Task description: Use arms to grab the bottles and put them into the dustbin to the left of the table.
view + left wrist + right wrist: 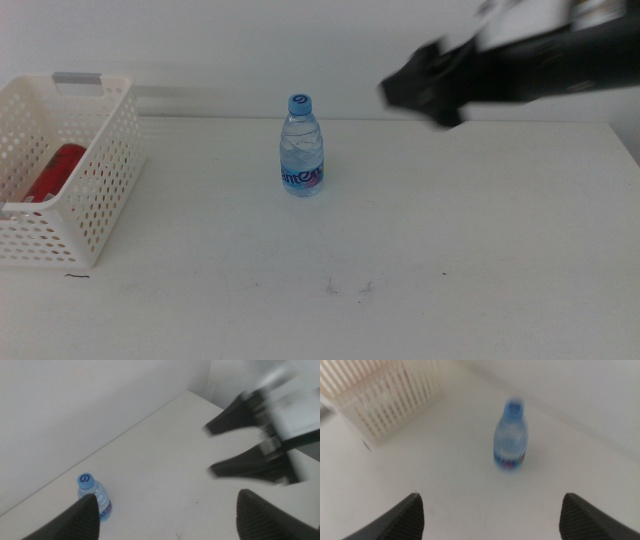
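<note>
A small clear water bottle [302, 150] with a blue cap stands upright on the white table [450, 230], near its far middle. The white perforated dustbin [100, 190] sits at the left, and a red can [55, 172] lies inside it. My right gripper [415, 95] reaches in from the upper right, blurred, above and to the right of the bottle. Its wrist view shows the jaws open wide [491, 505], with the bottle [510, 440] and dustbin [385, 400] ahead. My left gripper [167, 500] is open and out of the middle view. It sees the bottle [95, 497] and the right gripper [210, 447].
A pale wall runs behind the table's far edge. Small dark scuff marks [330, 288] dot the tabletop near the front. Bare tabletop stretches between the bottle and the dustbin and across the right half.
</note>
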